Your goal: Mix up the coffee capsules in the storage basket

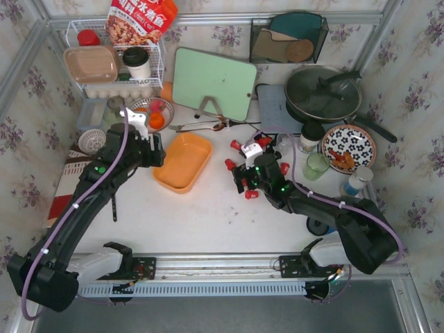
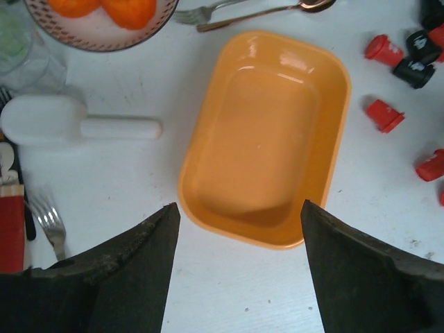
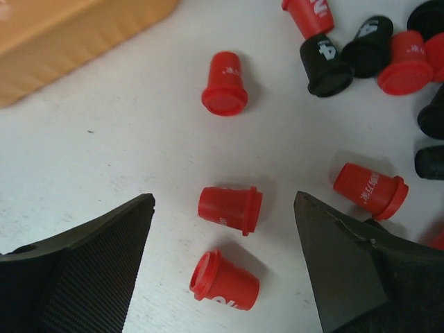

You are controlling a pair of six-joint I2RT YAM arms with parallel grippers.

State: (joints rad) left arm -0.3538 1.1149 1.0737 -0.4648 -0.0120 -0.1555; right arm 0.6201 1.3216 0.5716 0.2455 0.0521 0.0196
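Observation:
The orange storage basket [image 1: 201, 143] lies empty left of centre on the white table. It fills the left wrist view [image 2: 334, 83] and shows as a corner in the right wrist view [image 3: 62, 35]. Red and black coffee capsules [image 1: 236, 146] lie scattered on the table to its right. My left gripper [image 1: 157, 150] is open and empty, hovering at the basket's near-left end [image 2: 239, 208]. My right gripper [image 1: 244, 179] is open above two red capsules lying on their sides, one [image 3: 230, 208] between the fingers and one [image 3: 223, 281] closer in. More red [image 3: 225, 83] and black [image 3: 326, 66] capsules lie beyond.
A bowl of oranges [image 1: 152, 114], a white scoop [image 2: 76, 125] and forks [image 2: 48, 222] lie left of the basket. A green cutting board [image 1: 214, 83] stands behind it. A pan [image 1: 325, 94], a flowered plate [image 1: 349, 147] and a green glass [image 1: 316, 166] are at the right.

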